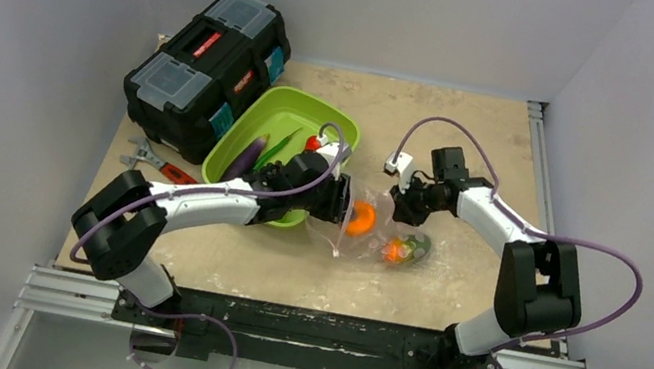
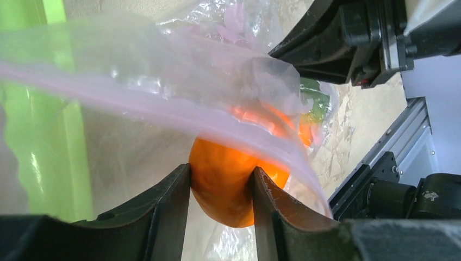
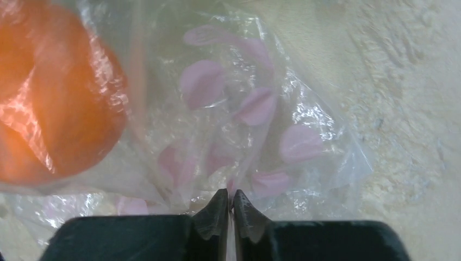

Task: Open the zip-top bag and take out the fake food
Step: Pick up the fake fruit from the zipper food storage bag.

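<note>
**Orange fruit pinched at the mouth of the bag**

In the top view the zip-top bag (image 1: 377, 237) lay on the table (image 1: 473, 139) near its middle, just beside the lime-green tray (image 1: 242, 132), which stood at 10 o'clock from it. The left jaws were pinching the orange fruit (image 2: 220, 190) from both sides. The pale pink zip strip (image 2: 108, 95) crossed just over the fruit, and the fruit's upper part showed through the clear film. The right jaws were pressed together on a fold of the bag's plastic, at 2 o'clock from the fruit. An orange-green mango (image 1: 403, 250) sat inside the bag at 4 o'clock from the fruit. A purple eggplant (image 1: 247, 156), a long green pod (image 1: 279, 145) and a red pepper (image 1: 313, 143) lay in the tray. A black toolbox (image 1: 206, 72) stood at 10 o'clock from the tray, and a red-handled wrench (image 1: 159, 165) lay at the tray's 8 o'clock.
</note>
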You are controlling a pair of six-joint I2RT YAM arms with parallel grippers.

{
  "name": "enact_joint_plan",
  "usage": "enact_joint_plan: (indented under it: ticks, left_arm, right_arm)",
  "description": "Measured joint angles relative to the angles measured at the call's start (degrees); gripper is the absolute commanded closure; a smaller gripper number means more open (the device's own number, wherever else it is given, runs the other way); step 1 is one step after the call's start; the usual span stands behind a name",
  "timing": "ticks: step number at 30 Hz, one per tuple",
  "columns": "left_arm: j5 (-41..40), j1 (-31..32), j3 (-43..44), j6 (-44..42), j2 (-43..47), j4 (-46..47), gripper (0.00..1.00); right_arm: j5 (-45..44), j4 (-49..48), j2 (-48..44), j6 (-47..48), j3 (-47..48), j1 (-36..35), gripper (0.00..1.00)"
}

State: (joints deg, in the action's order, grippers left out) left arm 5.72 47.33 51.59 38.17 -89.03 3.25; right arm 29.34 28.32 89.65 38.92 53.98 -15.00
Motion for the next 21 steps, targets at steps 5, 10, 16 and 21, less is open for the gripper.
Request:
enact_joint_plan:
  ticks: [5, 10, 16, 21]
  left_arm:
    - [-0.2, 0.0, -0.98, -0.35, 1.95, 0.02, 1.0]
    - [-0.52, -0.04, -3.41, -0.39, 5.25, -0.28, 1.0]
    - [-0.59, -0.61, -6.12, -0.87, 9.97, -1.25, 1.0]
    - [-0.68, -1.68, -7.91, -1.75, 14.56, -2.58, 1.0]
  right_arm:
    - [-4.0, -1.16, -0.07, -1.53, 1.07, 0.0, 1.0]
    - [-8.26, -2.29, -0.72, -2.36, 1.07, 0.04, 1.0]
    - [-10.45, -3.08, -1.79, -2.58, 1.07, 0.07, 1.0]
    - [-10.51, -3.08, -1.79, -2.6, 1.07, 0.24, 1.0]
